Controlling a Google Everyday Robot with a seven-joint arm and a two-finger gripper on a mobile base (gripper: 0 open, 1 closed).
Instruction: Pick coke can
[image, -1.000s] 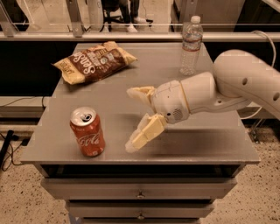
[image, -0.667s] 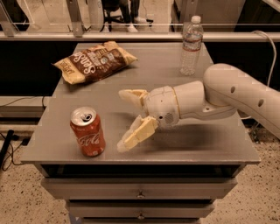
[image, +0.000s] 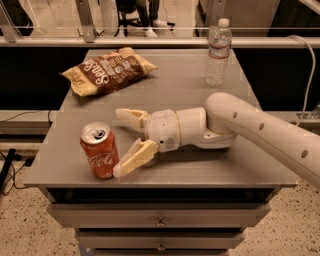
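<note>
Grey and matte, the worktop (image: 200, 170) is carrying everything you are working with. It is topping a cabinet whose drawers (image: 120, 216) are showing small round knobs, and speckled flooring (image: 20, 220) is spreading out below. A pale rail (image: 160, 42) is running across behind the far edge. A crinkled brown chip bag (image: 107, 70) with white lettering is lying flat at the far left. A clear, ribbed plastic water bottle (image: 218, 52) with a white cap is standing upright at the far right, well apart from the rest.

Your arm (image: 260, 135), a smooth white tube dotted with small dark holes, is reaching in from the right and lying low over the worktop. Your gripper (image: 121, 143) is sitting near the front left, pointing left at the coke can (image: 99, 152). Its jaws are standing wide and holding nothing, with the cream, wedge-shaped fingers (image: 137, 156) spreading one toward the far side and one toward the near side. The near finger appears to be touching the can's lower right side, though you cannot confirm that contact from this angle. The far finger is hanging apart from the can.

That can is standing upright near the front left edge, a short red aluminium cylinder with white script, its silver top and pull tab facing up.
</note>
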